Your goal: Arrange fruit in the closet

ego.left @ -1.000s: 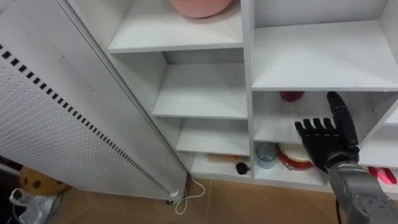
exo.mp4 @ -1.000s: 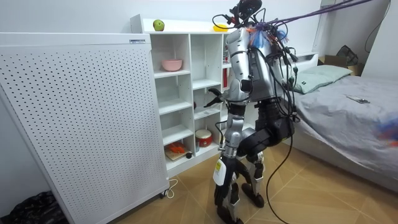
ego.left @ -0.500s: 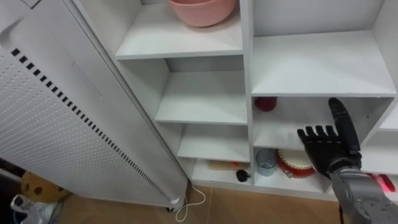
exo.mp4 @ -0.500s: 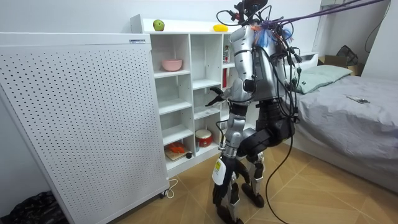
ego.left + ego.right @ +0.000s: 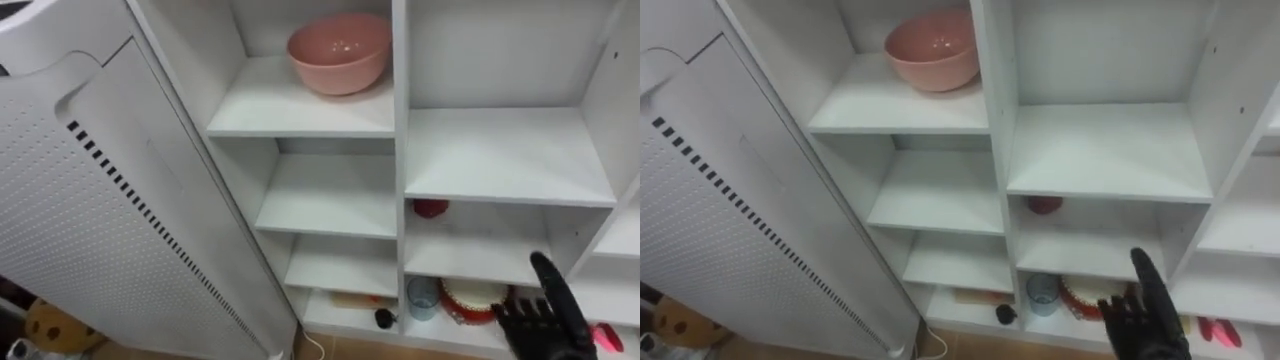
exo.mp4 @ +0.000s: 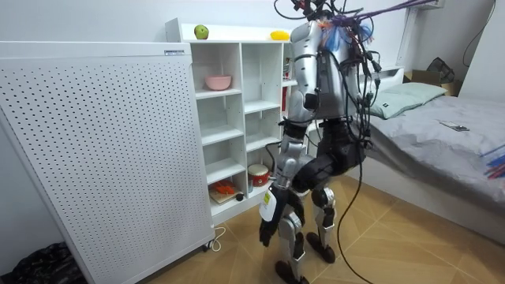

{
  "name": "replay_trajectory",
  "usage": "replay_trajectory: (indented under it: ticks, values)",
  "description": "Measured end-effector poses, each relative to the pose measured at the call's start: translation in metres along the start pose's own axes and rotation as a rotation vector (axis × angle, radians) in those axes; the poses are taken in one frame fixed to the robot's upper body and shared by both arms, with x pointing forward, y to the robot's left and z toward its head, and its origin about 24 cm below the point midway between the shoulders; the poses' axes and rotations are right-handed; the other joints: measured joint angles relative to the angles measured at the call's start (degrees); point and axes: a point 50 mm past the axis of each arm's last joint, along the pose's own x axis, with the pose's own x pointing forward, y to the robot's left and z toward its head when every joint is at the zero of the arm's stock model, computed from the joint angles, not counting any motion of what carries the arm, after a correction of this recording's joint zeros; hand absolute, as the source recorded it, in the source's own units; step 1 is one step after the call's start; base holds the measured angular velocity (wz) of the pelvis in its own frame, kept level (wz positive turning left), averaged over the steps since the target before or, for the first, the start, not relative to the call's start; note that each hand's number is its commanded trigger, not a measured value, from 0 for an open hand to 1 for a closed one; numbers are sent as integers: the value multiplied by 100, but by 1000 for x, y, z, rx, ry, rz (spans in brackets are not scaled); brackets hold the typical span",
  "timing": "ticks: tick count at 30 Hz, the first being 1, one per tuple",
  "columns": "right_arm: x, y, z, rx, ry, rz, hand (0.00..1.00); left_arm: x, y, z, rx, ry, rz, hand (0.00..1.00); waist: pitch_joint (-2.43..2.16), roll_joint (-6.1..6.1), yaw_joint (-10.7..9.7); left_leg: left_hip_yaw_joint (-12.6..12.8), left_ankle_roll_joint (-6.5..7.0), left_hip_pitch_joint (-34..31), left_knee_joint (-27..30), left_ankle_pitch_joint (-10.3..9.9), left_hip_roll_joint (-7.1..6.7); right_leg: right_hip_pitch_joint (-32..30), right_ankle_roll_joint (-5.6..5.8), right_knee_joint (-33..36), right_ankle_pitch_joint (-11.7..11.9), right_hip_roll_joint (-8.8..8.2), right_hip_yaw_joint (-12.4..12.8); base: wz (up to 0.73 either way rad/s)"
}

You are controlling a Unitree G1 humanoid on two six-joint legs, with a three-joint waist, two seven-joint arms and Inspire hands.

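Right hand (image 5: 535, 322): mine, fingers straight, empty. Fruit (image 5: 430, 208): small, round, dark red, at shelf (image 5: 490, 245) back, up-left of my hand, apart.

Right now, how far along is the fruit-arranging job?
Done: nothing clearly; one red round thing sits in a compartment. In hand: nothing, the right robot hand is open. Left: the green apple and yellow fruit atop the closet.

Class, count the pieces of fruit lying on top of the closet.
2: a green apple toward the room view's left, a yellow fruit toward its right; others may be hidden.
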Motion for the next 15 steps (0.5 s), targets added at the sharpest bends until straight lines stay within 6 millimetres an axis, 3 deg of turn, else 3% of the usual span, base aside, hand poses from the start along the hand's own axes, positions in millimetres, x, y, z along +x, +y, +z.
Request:
replay_trajectory:
  ticks: [6, 9, 13, 15]
  values:
    - [-24, -89, 2, -197, 45, -196, 0, 0, 6, -17, -76, 53, 22, 0, -19, -80, -313, -148, -36, 822, -695, 72, 22, 937, 81, -793, 91, 150, -174, 8]
    - [-47, -140, 1, -351, 127, -325, 0, 0, 10, -27, -123, 86, 38, 0, -73, -184, -357, -125, -53, 1419, -1075, 91, 40, 1508, 112, -1149, 106, 226, -177, -2]
    - [-81, -191, -4, -534, 286, -453, 0, -2, 16, -41, -162, 110, 69, 0, -163, -427, -483, -115, -82, 2075, -1497, 110, 73, 2185, 144, -1615, 109, 324, -220, 0]
    - [-92, -206, -4, -585, 331, -487, 0, -3, 18, -49, -184, 130, 83, 0, -160, -549, -513, -70, -85, 2338, -1564, 111, 87, 2495, 154, -1798, 115, 356, -229, 3]
